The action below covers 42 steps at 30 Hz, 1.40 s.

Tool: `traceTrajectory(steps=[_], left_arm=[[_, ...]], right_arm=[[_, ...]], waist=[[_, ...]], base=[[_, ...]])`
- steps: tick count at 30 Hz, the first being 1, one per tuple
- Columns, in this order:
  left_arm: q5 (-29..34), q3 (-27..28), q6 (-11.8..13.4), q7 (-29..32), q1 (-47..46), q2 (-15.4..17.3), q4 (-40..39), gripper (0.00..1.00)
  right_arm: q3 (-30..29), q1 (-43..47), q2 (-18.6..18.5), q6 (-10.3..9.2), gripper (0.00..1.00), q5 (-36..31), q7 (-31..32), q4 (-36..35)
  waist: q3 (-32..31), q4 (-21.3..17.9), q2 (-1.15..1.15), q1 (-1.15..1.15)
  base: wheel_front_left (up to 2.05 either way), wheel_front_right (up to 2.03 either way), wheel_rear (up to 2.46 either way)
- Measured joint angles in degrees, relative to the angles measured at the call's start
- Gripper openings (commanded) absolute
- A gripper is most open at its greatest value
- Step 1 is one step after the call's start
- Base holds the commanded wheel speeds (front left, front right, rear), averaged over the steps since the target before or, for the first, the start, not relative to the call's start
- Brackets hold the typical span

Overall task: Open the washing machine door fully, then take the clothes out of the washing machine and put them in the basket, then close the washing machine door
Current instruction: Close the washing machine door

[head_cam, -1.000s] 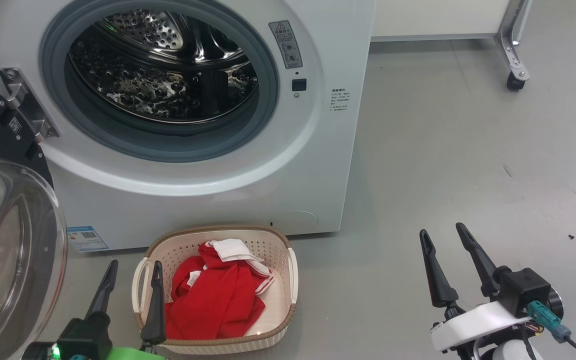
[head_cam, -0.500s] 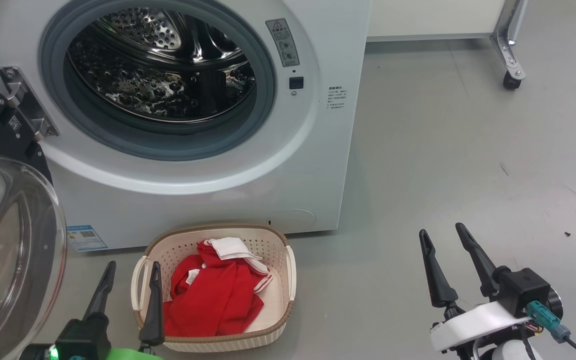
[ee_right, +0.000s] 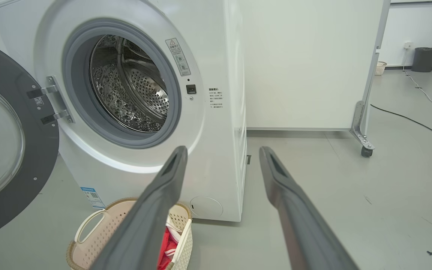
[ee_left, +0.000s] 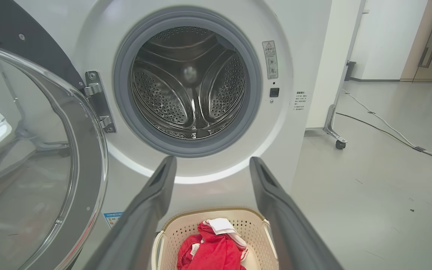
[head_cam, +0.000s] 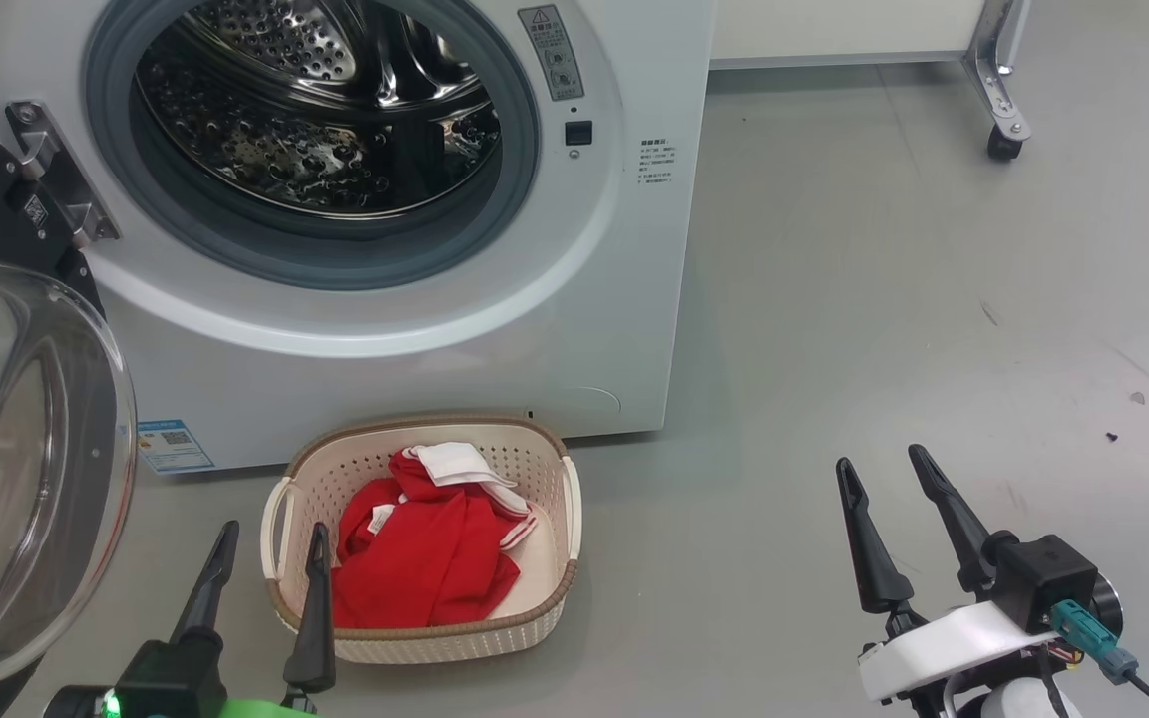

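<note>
Bunched in the basket (head_cam: 455,643): the clothes (head_cam: 425,568), red with white trim, a white band uppermost at the far side. Stands on the grey floor (head_cam: 884,299), just in front of the washing machine (head_cam: 535,329), under its round mouth. Inside that mouth, a grey rubber ring (head_cam: 520,199) and a steel drum (head_cam: 315,130). Swung out wide to the left on its hinge (head_cam: 56,184): the washing machine door (head_cam: 16,479), glass bowl bulging toward the near side, black rim behind it. Low on the machine's front, left of the basket, a small blue sticker (head_cam: 173,446).

At the near left, by the basket's left handle, the left gripper (head_cam: 273,529): jaws spread wide, nothing between them, one finger overlapping the basket's left edge in the head view; touching or not, cannot tell. At the near right, well apart from basket and machine, the right gripper (head_cam: 880,457): jaws likewise spread wide, holding nothing, over the floor. Far right, a caster wheel (head_cam: 1001,148) on a metal leg.
</note>
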Motion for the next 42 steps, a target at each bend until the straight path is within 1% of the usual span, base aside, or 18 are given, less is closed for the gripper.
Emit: traceTrajectory(steps=[12,30,37,42], left_arm=[[0.0,0.0,0.0,0.4,0.2,0.1,-0.7,1.00],[0.6,-0.1,0.0,0.9,0.6,0.8,-2.3,1.00],[0.6,-0.5,0.0,0.9,0.6,0.9,-2.7,1.00],[1.0,-0.9,0.0,0.9,0.5,0.9,-2.7,1.00]], right_arm=[[0.1,0.1,0.0,-0.07,1.00,0.1,0.0,0.0],[0.1,0.8,0.0,-0.21,1.00,0.2,0.0,-0.4],[-0.2,0.8,0.0,-0.56,1.00,0.2,0.0,-0.6],[-1.0,0.8,0.0,-0.58,1.00,0.2,0.0,-0.9]], waist=[[-0.4,-0.1,0.00,0.00],[0.0,-0.1,0.00,0.00],[0.8,0.5,0.00,0.00],[1.0,1.8,0.00,0.00]], base=[[-0.39,0.39,0.00],[-0.02,0.02,0.00],[0.00,0.00,0.00],[0.00,0.00,0.00]])
